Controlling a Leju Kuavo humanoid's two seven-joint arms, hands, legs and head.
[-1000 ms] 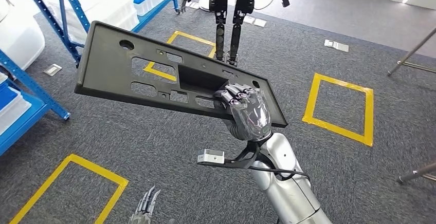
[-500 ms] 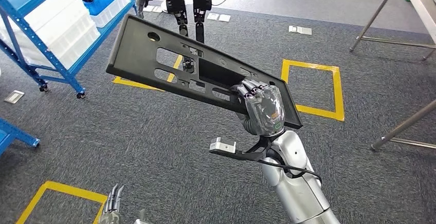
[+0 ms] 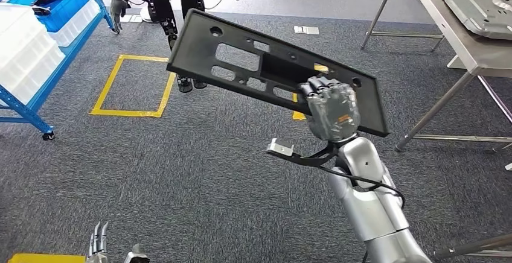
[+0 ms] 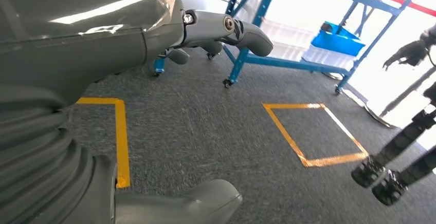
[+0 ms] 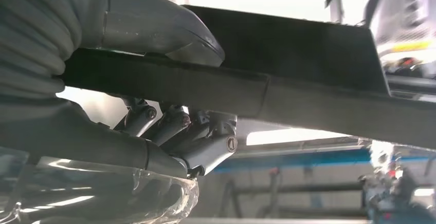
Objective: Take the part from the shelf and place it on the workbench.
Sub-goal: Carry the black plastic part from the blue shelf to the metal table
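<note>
- left hand point(image 3: 99, 248) hangs low at the bottom-left of the head view, over the carpet, well apart from the part. Fingers look spread with nothing in them, and the wrist view agrees.
- the part point(image 3: 241, 64) is a long black panel full of cutouts, up in the air over the floor, tilted with its far end higher. Looks like stiff moulded plastic, probably light for its size but awkward, since most of its length sticks out to the left of the grip.
- right hand point(image 3: 330, 109) is clamped on the panel's near edge toward its right end, thumb on one face and fingers point(image 5: 205, 147) curled under the other. I'd guess a more central hold would wobble less.
- the table point(image 3: 465, 46) is off at the right, nothing placed yet.
</note>
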